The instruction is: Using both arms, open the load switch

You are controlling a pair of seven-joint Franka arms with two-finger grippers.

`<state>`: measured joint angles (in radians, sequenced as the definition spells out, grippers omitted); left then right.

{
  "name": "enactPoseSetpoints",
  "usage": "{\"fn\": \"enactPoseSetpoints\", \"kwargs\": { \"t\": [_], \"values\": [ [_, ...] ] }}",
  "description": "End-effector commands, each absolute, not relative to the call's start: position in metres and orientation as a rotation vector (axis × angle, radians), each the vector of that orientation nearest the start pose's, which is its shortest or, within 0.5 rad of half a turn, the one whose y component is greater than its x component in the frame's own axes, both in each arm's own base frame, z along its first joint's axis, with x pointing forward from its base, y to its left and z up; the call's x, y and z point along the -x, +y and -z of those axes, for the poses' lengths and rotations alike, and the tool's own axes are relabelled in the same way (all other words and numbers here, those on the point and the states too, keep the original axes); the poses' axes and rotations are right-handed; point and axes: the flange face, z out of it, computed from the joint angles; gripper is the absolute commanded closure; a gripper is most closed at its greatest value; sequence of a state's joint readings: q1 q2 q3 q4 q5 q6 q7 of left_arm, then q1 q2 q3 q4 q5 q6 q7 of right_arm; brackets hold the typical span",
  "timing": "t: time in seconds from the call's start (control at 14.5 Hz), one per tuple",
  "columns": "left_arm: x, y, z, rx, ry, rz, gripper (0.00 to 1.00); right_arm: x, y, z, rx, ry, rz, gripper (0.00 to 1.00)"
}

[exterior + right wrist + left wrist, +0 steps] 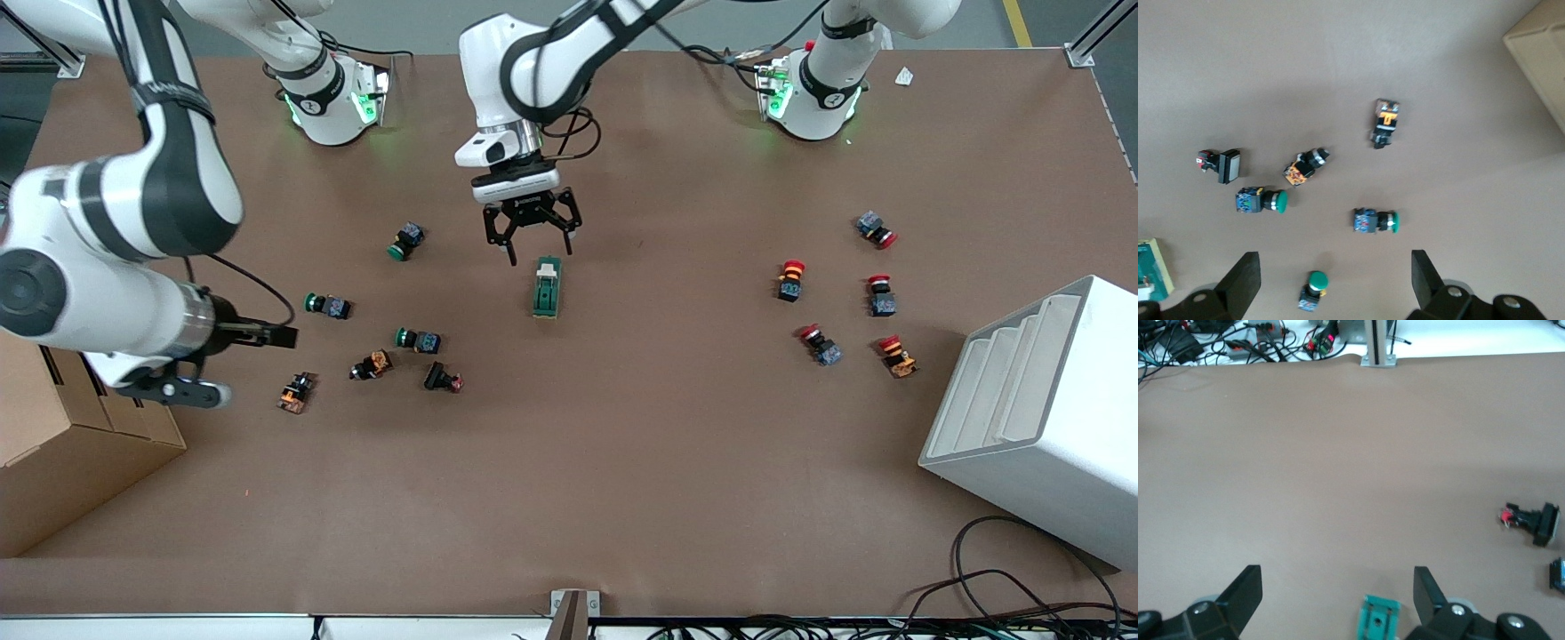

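The load switch [546, 287] is a dark-green block with a cream toggle at the end toward the robots' bases, and it lies flat near the table's middle. My left gripper [540, 253] hangs open high above the table. In the left wrist view the load switch [1378, 620] shows between the open fingers of the left gripper [1338, 583], closer to one finger, touching neither. My right gripper [1335, 267] is open and empty, held high over the button cluster. In the right wrist view the load switch [1151, 270] shows only at the picture's edge. The right gripper [191, 391] is plainly visible in the front view.
Green, orange and black push buttons [418, 340] lie scattered toward the right arm's end. Red-capped buttons [880, 295] lie toward the left arm's end. A white slotted rack [1040, 418] stands at that end, and a cardboard box [62, 462] beside the right arm.
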<state>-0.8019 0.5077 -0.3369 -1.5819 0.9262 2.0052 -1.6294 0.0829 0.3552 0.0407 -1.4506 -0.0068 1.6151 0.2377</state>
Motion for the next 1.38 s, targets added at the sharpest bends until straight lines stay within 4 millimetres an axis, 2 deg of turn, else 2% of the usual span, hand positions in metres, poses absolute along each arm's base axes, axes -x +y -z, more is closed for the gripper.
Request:
{"fn": "enactPoseSetpoints", "kwargs": {
  "t": [0.0, 0.14, 0.28, 0.48, 0.62, 0.69, 0.83, 1.03, 1.17, 1.31],
  "values": [
    [-0.410, -0.543, -0.442, 2.901, -0.186, 0.826, 0.00, -0.631, 0.042, -0.488, 3.174, 0.085, -0.264, 0.00],
    [-0.443, -0.507, -0.480, 2.939, -0.231, 0.737, 0.00, -0.630, 0.033, -0.498, 3.187, 0.036, -0.235, 0.00],
    [-0.479, -0.463, -0.516, 2.962, -0.288, 0.658, 0.00, -0.629, 0.025, -0.507, 3.199, 0.042, -0.211, 0.00],
    [-0.522, -0.397, -0.558, 2.998, -0.262, 0.516, 0.00, -0.627, 0.017, -0.517, 3.197, 0.043, -0.185, 0.00],
    [-0.537, -0.362, -0.574, 3.015, -0.213, 0.441, 0.00, -0.624, 0.010, -0.522, 3.194, 0.000, -0.180, 0.00],
    [-0.541, -0.341, -0.590, 3.031, -0.199, 0.435, 0.00, -0.621, 0.004, -0.527, 3.189, 0.006, -0.176, 0.00],
    [-0.546, -0.300, -0.606, 3.069, -0.146, 0.341, 0.00, -0.616, -0.001, -0.532, 3.184, 0.020, -0.193, 0.00],
    [-0.552, -0.239, -0.631, 3.064, -0.114, 0.301, 0.00, -0.615, -0.003, -0.540, 3.183, -0.027, -0.180, 0.00],
    [-0.557, -0.194, -0.641, 3.119, -0.089, 0.228, 0.00, -0.614, -0.006, -0.542, 3.182, -0.030, -0.188, 0.00],
    [-0.561, -0.152, -0.650, 3.134, 0.040, 0.203, 0.00, -0.616, -0.009, -0.549, 3.184, -0.012, -0.166, 0.00]
  ]
}}
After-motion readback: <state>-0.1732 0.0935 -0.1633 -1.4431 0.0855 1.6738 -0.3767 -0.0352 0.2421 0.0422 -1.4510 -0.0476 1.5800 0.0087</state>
